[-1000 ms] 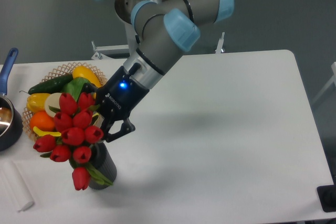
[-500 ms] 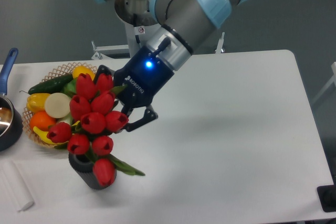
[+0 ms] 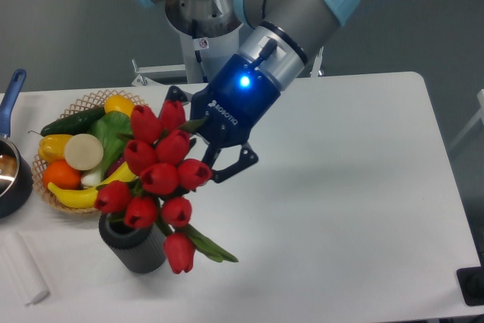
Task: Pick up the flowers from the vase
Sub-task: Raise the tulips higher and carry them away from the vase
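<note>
Right now I see the dark blue two-finger pincer [image 3: 203, 158] clamped on the bunch of red tulip buds with green stems and leaves [image 3: 160, 178], gripping it from the right side, near the upper buds. The bunch is tilted and sits above and slightly right of the small dark grey ribbed cylinder vase [image 3: 134, 243], which stands upright on the white worktop [image 3: 340, 187]. The lowest bud hangs beside the vase's right wall; I cannot tell whether any stems are inside the mouth. Just behind, a wicker basket of coloured fruit and vegetables [image 3: 79, 158] sits at the left.
</note>
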